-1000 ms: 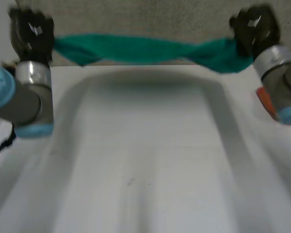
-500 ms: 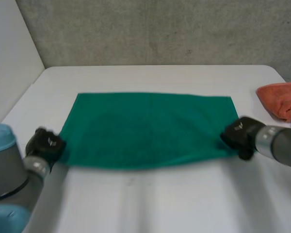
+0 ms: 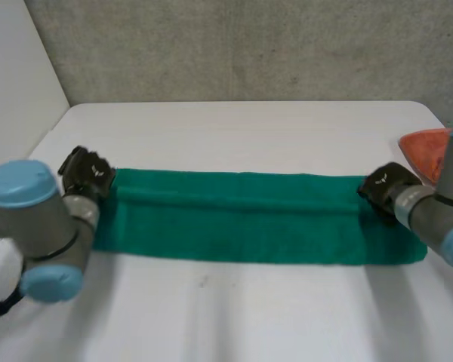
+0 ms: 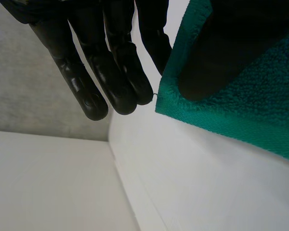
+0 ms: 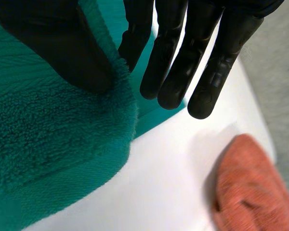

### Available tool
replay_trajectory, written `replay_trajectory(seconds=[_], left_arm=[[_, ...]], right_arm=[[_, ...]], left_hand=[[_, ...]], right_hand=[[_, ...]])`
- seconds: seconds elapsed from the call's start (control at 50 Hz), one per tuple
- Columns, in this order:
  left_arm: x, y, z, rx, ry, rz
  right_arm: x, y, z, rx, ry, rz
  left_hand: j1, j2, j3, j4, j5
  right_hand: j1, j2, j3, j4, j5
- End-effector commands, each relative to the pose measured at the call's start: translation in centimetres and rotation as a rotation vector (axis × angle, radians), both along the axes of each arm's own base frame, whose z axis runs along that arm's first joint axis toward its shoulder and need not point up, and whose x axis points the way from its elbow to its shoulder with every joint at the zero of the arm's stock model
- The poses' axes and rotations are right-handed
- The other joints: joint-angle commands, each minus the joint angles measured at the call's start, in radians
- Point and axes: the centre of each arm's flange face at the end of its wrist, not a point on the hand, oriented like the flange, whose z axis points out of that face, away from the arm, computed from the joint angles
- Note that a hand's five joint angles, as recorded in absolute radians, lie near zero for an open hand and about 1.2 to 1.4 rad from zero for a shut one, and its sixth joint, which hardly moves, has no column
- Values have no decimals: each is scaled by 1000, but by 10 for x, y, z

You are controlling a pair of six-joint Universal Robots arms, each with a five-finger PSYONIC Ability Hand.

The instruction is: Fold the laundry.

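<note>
A green towel (image 3: 257,219) lies on the white table (image 3: 249,324) as a long strip, folded double along its length. My left hand (image 3: 87,175) is at the strip's far left corner. In the left wrist view its thumb presses on the towel (image 4: 250,110) while its straight fingers (image 4: 111,72) reach past the corner, pinching the edge. My right hand (image 3: 383,187) is at the far right corner. There its thumb lies on the towel (image 5: 48,144) and its fingers (image 5: 173,62) extend beyond the edge, one tucked against the cloth.
An orange cloth (image 3: 426,151) lies bunched at the table's right edge, close beside my right hand, and it appears past that hand's fingertips as the orange cloth (image 5: 250,192). A white wall (image 3: 15,90) borders the table on the left. A grey wall stands behind.
A second ago both hands held the towel stretched in the air. It was then laid flat, and both hands carried the near edge away over it, folding it into a narrow strip.
</note>
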Motion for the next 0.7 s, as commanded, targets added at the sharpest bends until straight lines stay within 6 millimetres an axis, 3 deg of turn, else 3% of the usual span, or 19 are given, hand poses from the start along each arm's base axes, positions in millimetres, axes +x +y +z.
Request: replay_trajectory(seconds=[0.02,0.2,0.36,0.38,0.4,0.42,0.44,0.54,0.58,0.7], left_arm=[[-35,-54,-31,-69,14,-21],[-55,-94,-35,-241,47,-21],[-61,-104,-45,-268,10,-22],[-62,-103,-47,-262,9,-26],[-65,-100,-49,-257,5,-34],[-68,-98,-50,-256,5,-43],[-69,-97,-51,-253,6,-46],[-75,-92,-46,-268,17,-59],[-79,-89,-39,-276,23,-68],[-74,-77,-15,-286,32,-66]], right_arm=[[23,-39,-14,-196,-25,11],[36,-71,-32,-277,-42,8],[39,-91,-37,-360,-55,-12],[39,-91,-37,-360,-56,-14],[39,-92,-36,-368,-62,-17],[39,-92,-35,-373,-65,-18],[40,-92,-34,-380,-72,-18],[39,-94,-5,-427,-157,-47],[36,-91,22,-456,-233,-67],[30,-75,72,-487,-390,-89]], left_hand=[[264,202,205,195,241],[264,202,205,195,241],[264,202,205,195,241],[102,40,43,33,78],[-827,-889,-886,-896,-851],[-958,-1020,-1017,-1026,-981],[-891,-952,-950,-959,-914],[-958,-1020,-1017,-1026,-981],[-958,-1020,-1017,-1026,-981],[-958,-1020,-1017,-1026,-981]], right_hand=[[418,222,216,208,234],[418,222,216,208,234],[349,153,148,140,166],[49,-147,-152,-160,-134],[-524,-720,-725,-733,-707],[-804,-1000,-1005,-1013,-987],[-804,-1000,-1005,-1013,-987],[-804,-1000,-1005,-1013,-987],[-804,-1000,-1005,-1013,-987],[-804,-1000,-1005,-1013,-987]])
